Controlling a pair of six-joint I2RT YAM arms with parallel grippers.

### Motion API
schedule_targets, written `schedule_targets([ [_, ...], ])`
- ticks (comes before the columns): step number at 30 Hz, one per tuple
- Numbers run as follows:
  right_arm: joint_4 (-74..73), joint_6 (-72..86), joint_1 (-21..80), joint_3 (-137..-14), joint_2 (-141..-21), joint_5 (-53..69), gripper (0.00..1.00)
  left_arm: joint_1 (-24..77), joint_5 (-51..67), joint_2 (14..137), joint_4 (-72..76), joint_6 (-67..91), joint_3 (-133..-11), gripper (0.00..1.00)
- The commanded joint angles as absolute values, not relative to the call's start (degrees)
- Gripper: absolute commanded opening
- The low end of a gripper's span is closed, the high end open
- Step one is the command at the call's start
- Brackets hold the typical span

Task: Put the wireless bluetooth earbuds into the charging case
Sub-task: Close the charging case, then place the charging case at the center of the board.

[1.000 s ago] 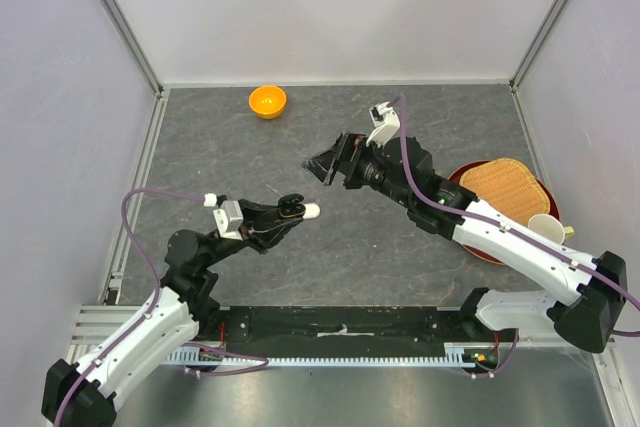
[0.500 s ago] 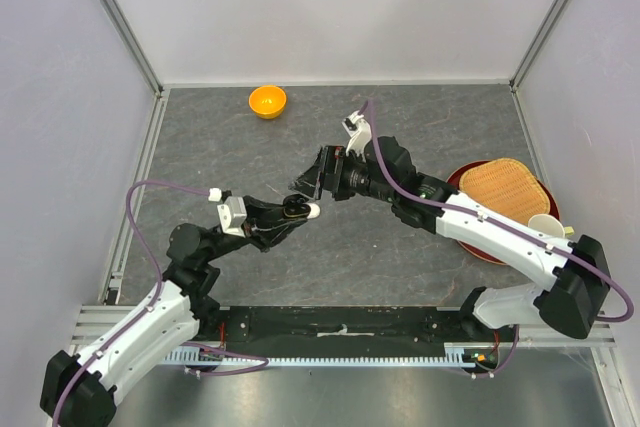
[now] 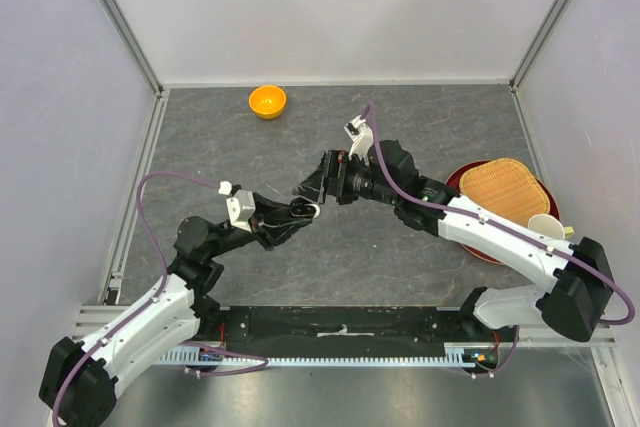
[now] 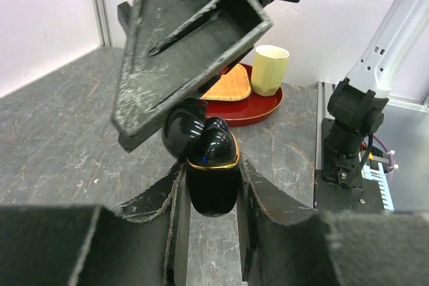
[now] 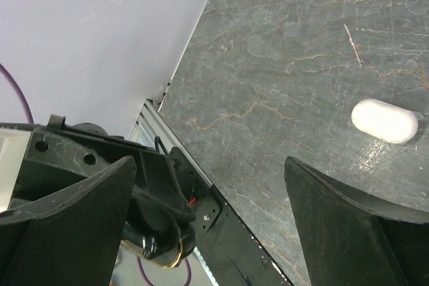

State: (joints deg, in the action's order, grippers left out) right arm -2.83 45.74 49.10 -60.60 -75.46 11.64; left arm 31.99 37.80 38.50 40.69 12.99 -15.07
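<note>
The left gripper (image 3: 297, 213) is pinching the case (image 4: 213, 182) upright between its pads, holding it off the table (image 3: 430, 127) near the middle of the scene. The lid (image 4: 182, 128) is tilting back behind a gold rim (image 4: 213, 163). A glossy black bulge is standing above that rim, and it cannot be told whether this is a seated bud or part of the lid.

The right gripper (image 3: 312, 187) is hanging just far-right of the case with its jaws spread wide and nothing between them. In the left wrist view one finger (image 4: 194, 45) is lying over the lid, either touching it or a hair off. A rounded white object (image 5: 385, 120) is lying on the table just right of the held case.

The step in hand is probably the right arm working on the case top, either pressing something home or shutting the lid. To do that well, the left pads should be gripping firmly so the case is not swivelling. The right finger should be pushing with its flat edge, gently and straight down toward the left pads, not sideways. The push should be easing off as soon as resistance is felt, since glossy plastic is apt to slip.
</note>
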Motion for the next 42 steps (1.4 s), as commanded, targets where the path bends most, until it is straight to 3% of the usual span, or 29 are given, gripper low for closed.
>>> schedule_targets([
  [1, -3.34, 44.3, 49.66, -58.19, -72.95, 13.36, 0.98, 31.9, 35.07, 38.93, 45.35, 14.85, -17.31, 0.02],
  [14, -8.26, 41.13, 49.57, -59.68, -73.21, 10.82, 0.98, 31.9, 31.03, 40.87, 43.33, 18.19, -18.37, 0.02],
  [24, -11.33, 50.36, 49.31, -52.83, -64.08, -15.54, 0.98, 31.9, 27.43, 49.39, 24.71, 27.59, -25.13, 0.02],
  [29, -15.28, 53.17, 48.52, -50.36, -59.07, -24.43, 0.98, 31.9, 27.07, 59.4, 15.14, 32.43, -29.87, 0.02],
  [42, -20.39, 55.72, 47.81, -48.6, -57.22, -23.12, 0.98, 33.75, 32.17, 82.69, 18.72, 41.13, -37.69, 0.02],
])
